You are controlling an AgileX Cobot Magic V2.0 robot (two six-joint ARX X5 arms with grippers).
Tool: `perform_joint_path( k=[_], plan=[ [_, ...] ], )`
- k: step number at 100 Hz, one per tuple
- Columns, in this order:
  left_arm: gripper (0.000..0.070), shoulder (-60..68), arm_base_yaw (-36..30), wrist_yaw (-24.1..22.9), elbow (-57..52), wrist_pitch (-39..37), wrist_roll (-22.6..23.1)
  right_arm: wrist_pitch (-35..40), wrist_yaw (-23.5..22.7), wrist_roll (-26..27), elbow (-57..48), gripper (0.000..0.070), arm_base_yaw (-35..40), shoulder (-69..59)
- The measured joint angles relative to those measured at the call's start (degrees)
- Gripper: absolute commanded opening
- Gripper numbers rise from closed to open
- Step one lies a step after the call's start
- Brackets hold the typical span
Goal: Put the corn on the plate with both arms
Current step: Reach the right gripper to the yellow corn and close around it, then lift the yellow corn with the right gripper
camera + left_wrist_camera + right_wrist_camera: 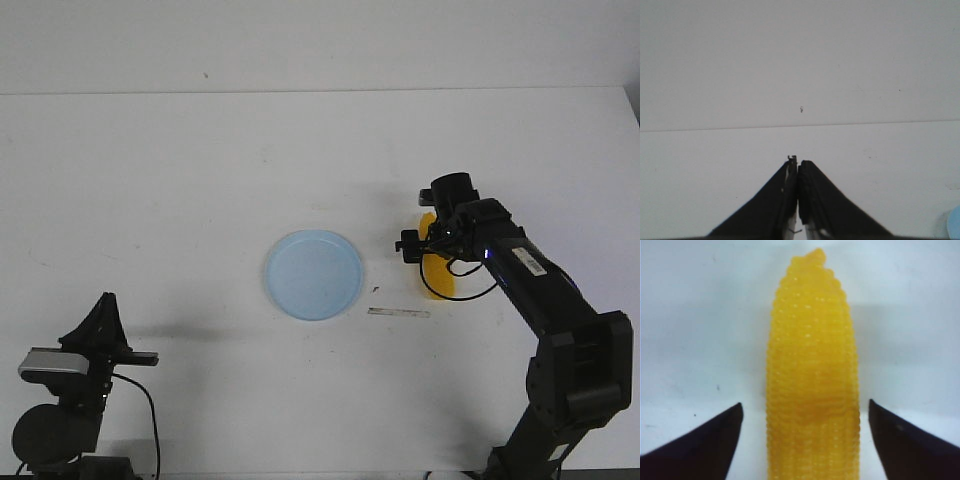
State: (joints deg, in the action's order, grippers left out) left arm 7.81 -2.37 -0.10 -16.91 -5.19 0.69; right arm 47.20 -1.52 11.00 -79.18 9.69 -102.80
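Two black fingers (705, 440) of the right gripper (805, 440) stand spread wide on either side of the corn (812, 375), with clear gaps of white table (200, 160) showing between each fingertip and the cob, so nothing is clamped. Its pointed tip faces away from the wrist. From the front, the right gripper (428, 243) sits over the corn (440, 280), which lies on the table just to the right of the plate (314, 274) and apart from its rim. A thin strip (398, 313) lies on the table near the plate's lower right. Over at the near left corner, the left gripper (798, 175) has its fingers pressed together with nothing between them, well apart from the plate.
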Motion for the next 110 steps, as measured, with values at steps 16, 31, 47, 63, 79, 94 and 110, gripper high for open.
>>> perform_joint_path(
  k=[16,31,47,63,79,94,110],
  plan=[
    [0.0001,0.0,0.0,0.0,0.02,0.0,0.0,-0.22,-0.02,0.0,0.0,0.0453,0.0,-0.09],
    [0.0001,0.0,0.0,0.0,0.0,0.0,0.0,0.04,0.0,0.0,0.0,0.0405,0.0,-1.03],
    [0.0001,0.0,0.0,0.0,0.0,0.0,0.0,0.13,0.0,0.0,0.0,0.0358,0.0,-1.31],
    [0.0001,0.0,0.0,0.0,0.0,0.0,0.0,0.33,0.0,0.0,0.0,0.0358,0.0,-1.31],
    [0.0001,0.0,0.0,0.0,0.02,0.0,0.0,0.33,0.0,0.0,0.0,0.0338,0.0,-1.31],
    [0.0001,0.0,0.0,0.0,0.0,0.0,0.0,0.33,0.0,0.0,0.0,0.0339,0.0,-1.31],
    [0.0001,0.0,0.0,0.0,0.0,0.0,0.0,0.37,0.0,0.0,-0.04,0.0339,0.02,-1.27]
  ],
)
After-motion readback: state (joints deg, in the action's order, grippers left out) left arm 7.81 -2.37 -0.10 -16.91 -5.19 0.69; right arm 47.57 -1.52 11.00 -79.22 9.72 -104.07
